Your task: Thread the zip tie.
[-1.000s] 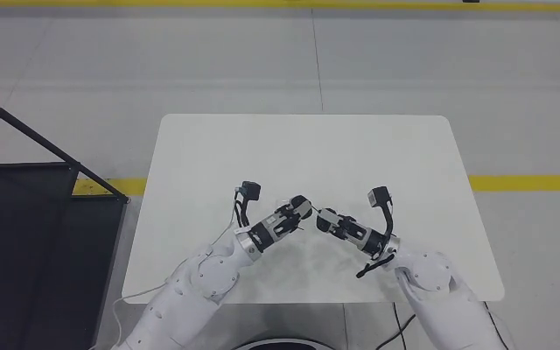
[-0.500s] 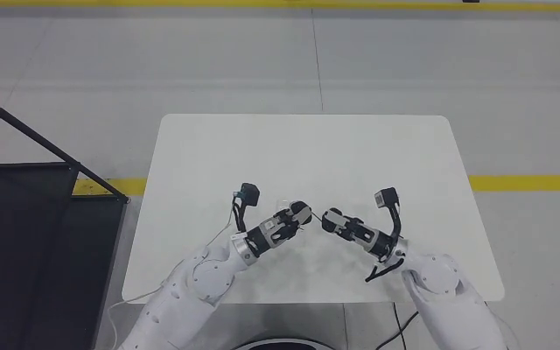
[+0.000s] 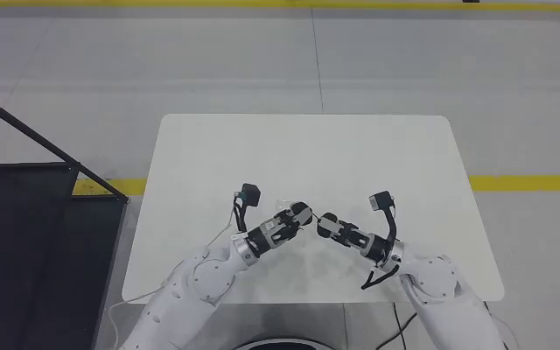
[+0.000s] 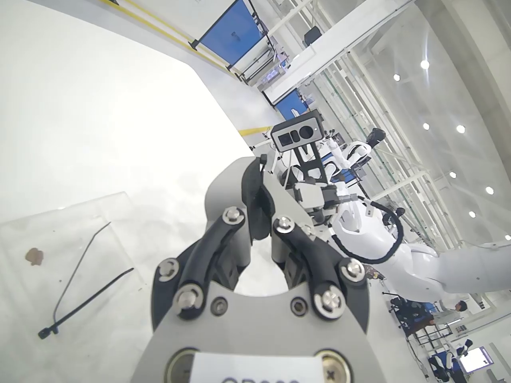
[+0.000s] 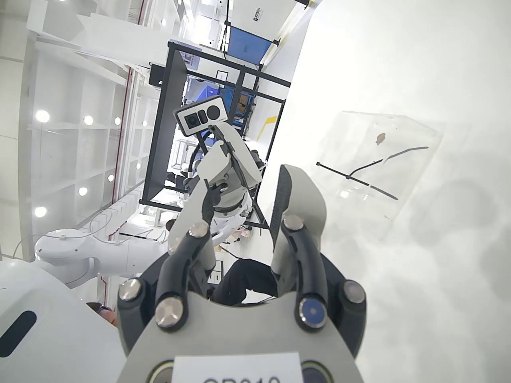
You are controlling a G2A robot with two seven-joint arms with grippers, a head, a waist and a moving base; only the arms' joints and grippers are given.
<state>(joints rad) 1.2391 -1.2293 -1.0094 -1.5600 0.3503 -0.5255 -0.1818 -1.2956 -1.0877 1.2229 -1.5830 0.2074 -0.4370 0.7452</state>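
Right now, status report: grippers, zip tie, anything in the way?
Left gripper jaws shut, right gripper jaws open, both over the table. Zip tie held in left gripper, end sticking out toward right gripper. Nothing blocking it.

Bright, even overhead light fills every view. Beyond the left jaws, round ceiling lamps (image 4: 425, 64) burn as white spots, one throwing a streak of flare; more lamps glow past the right jaws. The tabletop (image 3: 350, 157) is washed almost pure white, with little texture left. The clear sheet (image 5: 383, 161) beyond the right jaws catches pale glints along its edges. Straight beams (image 4: 379, 1) and shelves (image 5: 80, 141) bow toward the edges of both wrist views.
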